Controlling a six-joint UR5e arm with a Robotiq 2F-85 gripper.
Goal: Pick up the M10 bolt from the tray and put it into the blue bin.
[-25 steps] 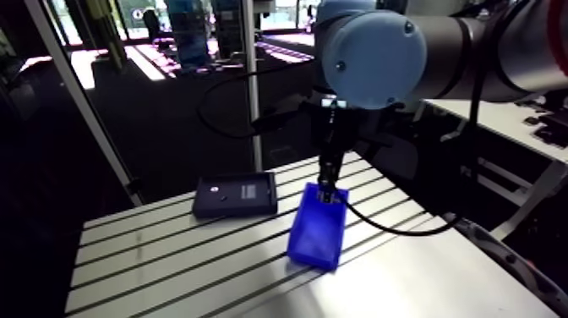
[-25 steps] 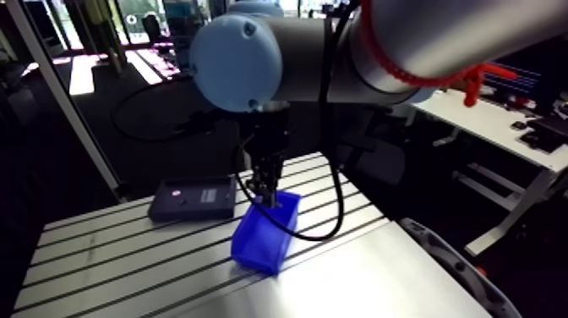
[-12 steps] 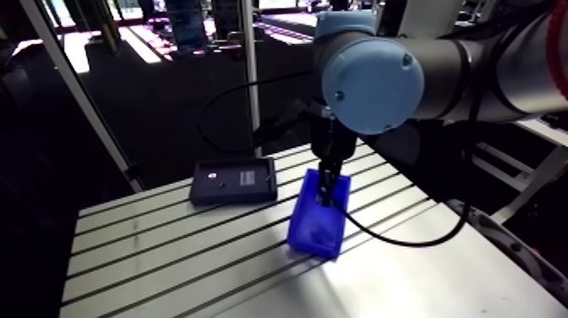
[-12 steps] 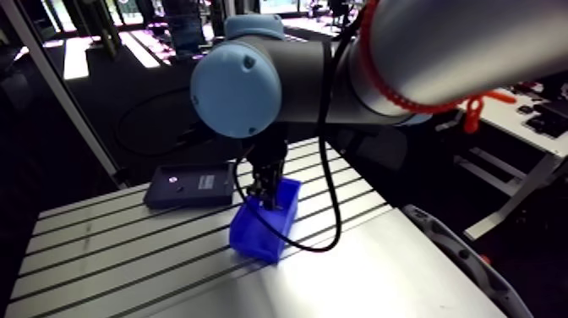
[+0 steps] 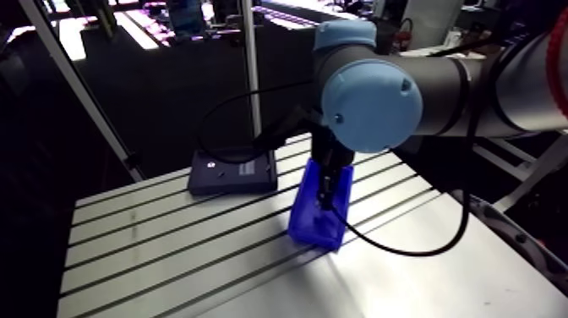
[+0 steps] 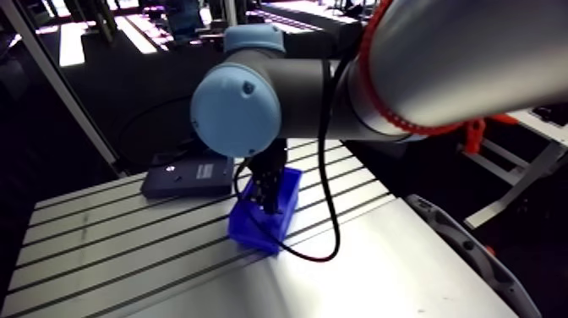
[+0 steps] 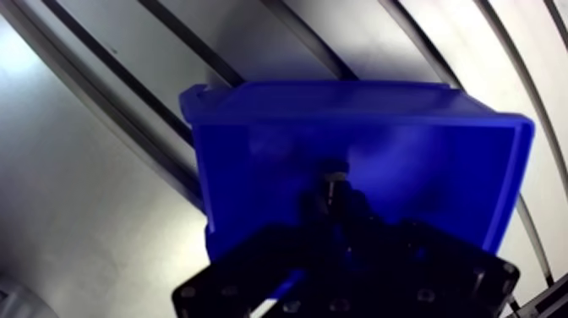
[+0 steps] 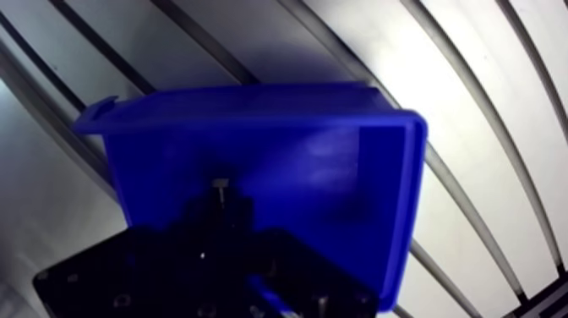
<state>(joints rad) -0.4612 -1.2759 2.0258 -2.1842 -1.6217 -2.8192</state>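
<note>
The blue bin [image 5: 306,223] stands on the slotted table, close to the dark tray [image 5: 220,179] behind it. My gripper [image 5: 324,203] reaches down into the bin. In the wrist view the bin's blue floor and walls [image 7: 423,161] surround the gripper [image 7: 336,193]. Its dark fingers are drawn together on a small grey M10 bolt [image 7: 335,178], whose end pokes out past the tips just above the bin floor. The rest of the bolt is hidden by the fingers.
The aluminium table [image 5: 169,245] runs in grooved strips to the left of and in front of the bin. An upright frame post [image 5: 252,84] stands behind the tray, and a slanted one [image 5: 84,97] at the table's far left corner.
The arm has come down, so the gripper sits deeper inside the blue bin than before. The arm view has shifted with it; the bin and tray stay in place.
</note>
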